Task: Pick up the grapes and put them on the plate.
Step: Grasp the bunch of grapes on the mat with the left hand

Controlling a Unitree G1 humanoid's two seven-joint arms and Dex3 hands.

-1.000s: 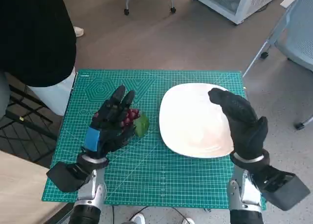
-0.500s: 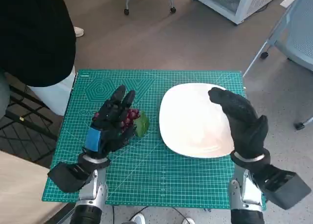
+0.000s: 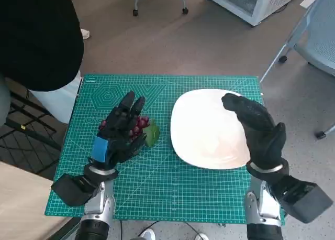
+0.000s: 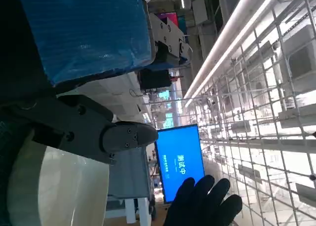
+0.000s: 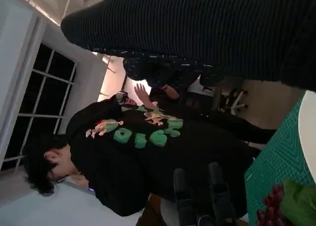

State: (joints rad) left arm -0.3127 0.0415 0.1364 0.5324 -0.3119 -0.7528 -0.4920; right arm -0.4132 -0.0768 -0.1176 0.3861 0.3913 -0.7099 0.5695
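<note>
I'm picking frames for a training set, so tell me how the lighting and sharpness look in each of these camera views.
Head view: even, soft light, sharp; the white plate keeps its rim and the grapes read clearly beside the left hand. Left wrist view: ceiling strip lights blow out, and the picture is turned on its side. Right wrist view: dim and backlit, the right hand a dark band.

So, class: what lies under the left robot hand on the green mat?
Under the left robot hand, red grapes with a green leaf show at its edge. The rest of the bunch is covered by the hand.
</note>
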